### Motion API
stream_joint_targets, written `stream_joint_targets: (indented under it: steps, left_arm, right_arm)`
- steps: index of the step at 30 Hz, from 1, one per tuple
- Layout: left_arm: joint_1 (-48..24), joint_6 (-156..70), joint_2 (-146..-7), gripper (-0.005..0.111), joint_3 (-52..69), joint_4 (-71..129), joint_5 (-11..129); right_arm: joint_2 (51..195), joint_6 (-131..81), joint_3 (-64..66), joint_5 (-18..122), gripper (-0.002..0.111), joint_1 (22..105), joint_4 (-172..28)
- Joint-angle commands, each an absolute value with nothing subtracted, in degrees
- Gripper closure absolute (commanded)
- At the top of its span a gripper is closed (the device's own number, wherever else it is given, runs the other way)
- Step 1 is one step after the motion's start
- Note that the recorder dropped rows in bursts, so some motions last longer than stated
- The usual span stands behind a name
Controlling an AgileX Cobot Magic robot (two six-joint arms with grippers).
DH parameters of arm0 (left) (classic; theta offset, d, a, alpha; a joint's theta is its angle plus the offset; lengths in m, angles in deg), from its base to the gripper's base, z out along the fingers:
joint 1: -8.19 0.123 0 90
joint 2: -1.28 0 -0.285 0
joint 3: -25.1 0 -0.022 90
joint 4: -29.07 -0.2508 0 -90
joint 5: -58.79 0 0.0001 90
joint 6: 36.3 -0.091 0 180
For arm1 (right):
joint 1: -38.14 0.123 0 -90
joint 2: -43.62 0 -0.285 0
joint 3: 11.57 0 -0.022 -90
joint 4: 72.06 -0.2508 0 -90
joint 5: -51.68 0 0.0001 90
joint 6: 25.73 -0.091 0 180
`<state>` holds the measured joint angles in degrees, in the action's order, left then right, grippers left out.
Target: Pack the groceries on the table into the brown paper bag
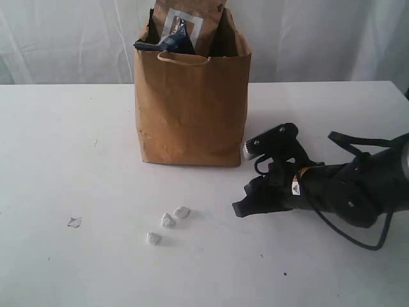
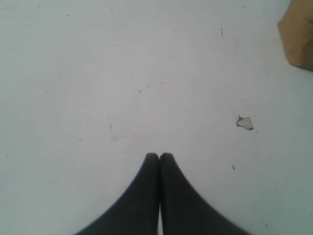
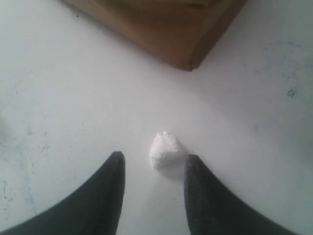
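A: State of the right gripper [image 3: 154, 156]?
B: Jaws apart, the white lump [image 3: 166, 151] just ahead between its tips, not clamped. The left gripper [image 2: 159, 155] is pressed together over bare counter [image 2: 73, 73].
A: And the brown paper bag [image 1: 192, 109]?
B: Upper centre, exterior frame, beyond the lump; brown pouch [image 1: 185, 16] pokes out. Right one nearer.

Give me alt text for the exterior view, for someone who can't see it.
A tall brown paper bag stands upright on a white table, with a brown pouch and a dark packet poking out of its top. At lower right, the right gripper sits low over the table, pointing toward three small white lumps.
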<state>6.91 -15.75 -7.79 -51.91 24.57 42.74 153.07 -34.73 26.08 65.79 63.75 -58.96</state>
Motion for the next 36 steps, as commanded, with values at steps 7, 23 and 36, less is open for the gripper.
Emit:
stream_joint_targets:
  steps: [7,23,36]
  left_arm:
    - [7.17,-15.68,-7.59,0.107,-52.12,24.14,42.82]
    - [7.17,-15.68,-7.59,0.107,-52.12,24.14,42.82]
    - [7.17,-15.68,-7.59,0.107,-52.12,24.14,42.82]
  right_arm:
    - [156.09,-34.83,23.59,65.54,0.089,63.31,-58.01]
    - [147.29,-39.27,22.86,36.66,0.108,63.31,-58.52]
    - [136.97,-13.20,19.34,20.13,0.108,58.56,-83.25]
